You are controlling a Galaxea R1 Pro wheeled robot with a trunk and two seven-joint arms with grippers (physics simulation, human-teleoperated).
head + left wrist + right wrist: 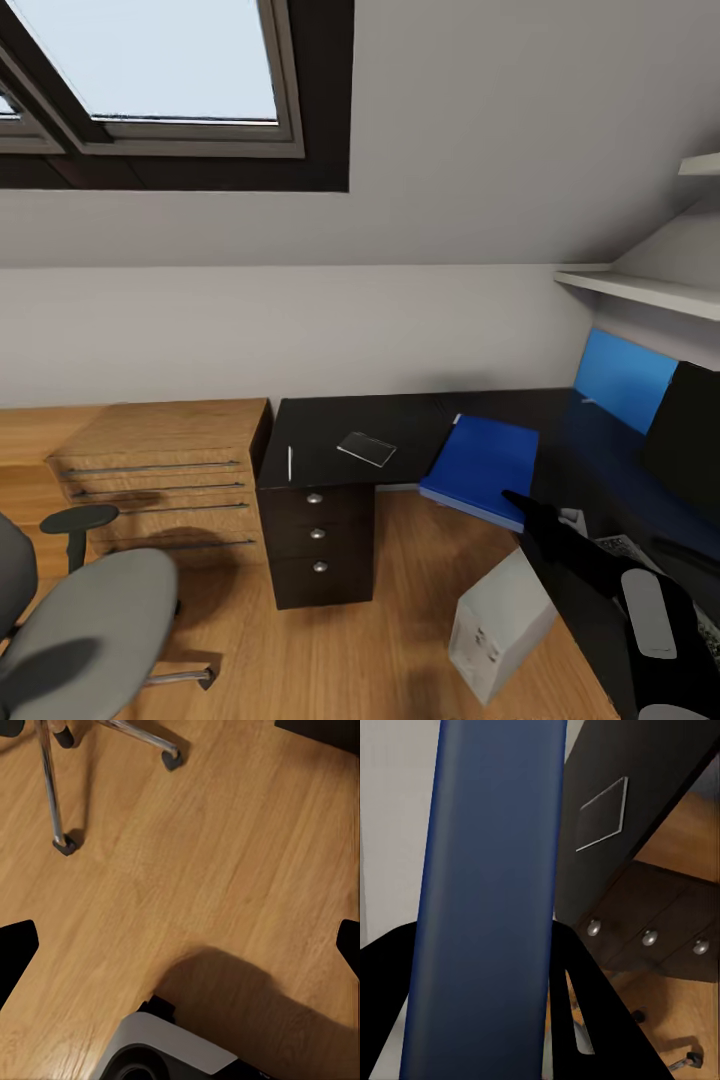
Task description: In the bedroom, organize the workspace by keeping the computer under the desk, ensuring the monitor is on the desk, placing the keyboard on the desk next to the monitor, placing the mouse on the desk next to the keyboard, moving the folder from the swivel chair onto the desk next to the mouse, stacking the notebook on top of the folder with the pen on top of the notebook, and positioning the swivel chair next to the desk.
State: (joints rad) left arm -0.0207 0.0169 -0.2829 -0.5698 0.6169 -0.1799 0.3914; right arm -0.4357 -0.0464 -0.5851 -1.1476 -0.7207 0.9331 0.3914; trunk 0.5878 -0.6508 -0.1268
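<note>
Right gripper grips folder over desk inner corner, not yet set down. Notebook, pen w/ desk's left end, unstacked. Left gripper's state: open, empty.

Attic bedroom workspace: skylight, sloped ceiling, black desk, wooden dresser.

The right arm is glossy black with a pale grey oval panel; its pincer has tapered black fingers.
</note>
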